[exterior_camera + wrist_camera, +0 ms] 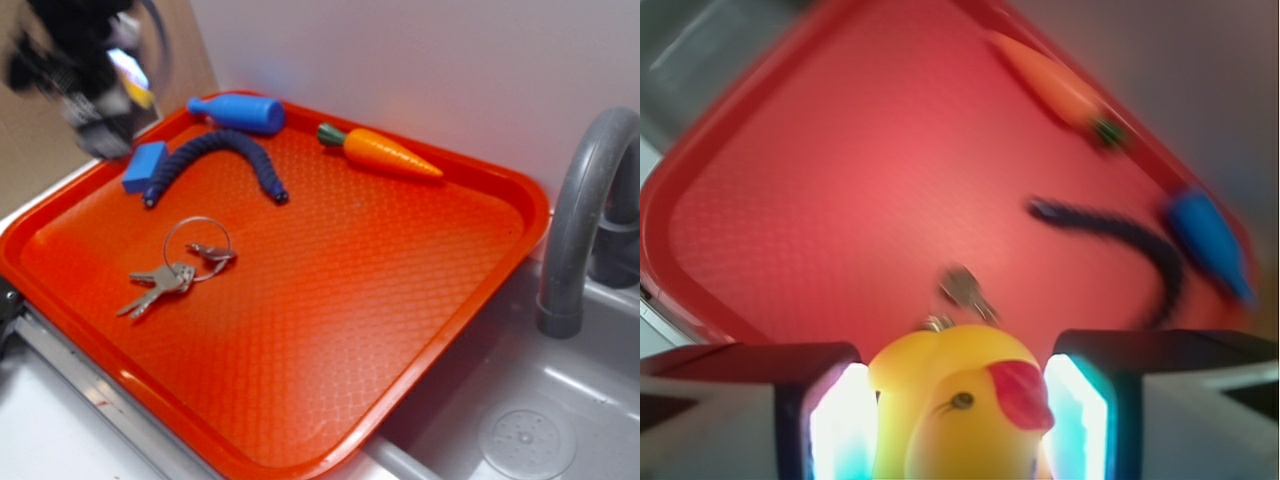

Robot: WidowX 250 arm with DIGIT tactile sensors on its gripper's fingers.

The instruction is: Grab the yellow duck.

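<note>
The gripper [960,420] is pinching the yellow duck [960,400] at lower centre; the red tray [790,200] is holding keys [170,270] and a carrot [385,152].

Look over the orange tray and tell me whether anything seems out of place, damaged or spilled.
Nothing stands out. The keys, carrot, blue bottle, blue block and dark flexible piece lie intact on the orange tray, with no spill. The yellow duck sits between the pincer's fingers.

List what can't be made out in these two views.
- Exterior: the hand is motion-blurred; its fingers and grip are unreadable.
- Exterior: the yellow duck is only a yellow smear.
- Wrist: the duck's lower body is cut off by the bottom edge.
- Wrist: keys blurred, mostly behind the duck.
</note>
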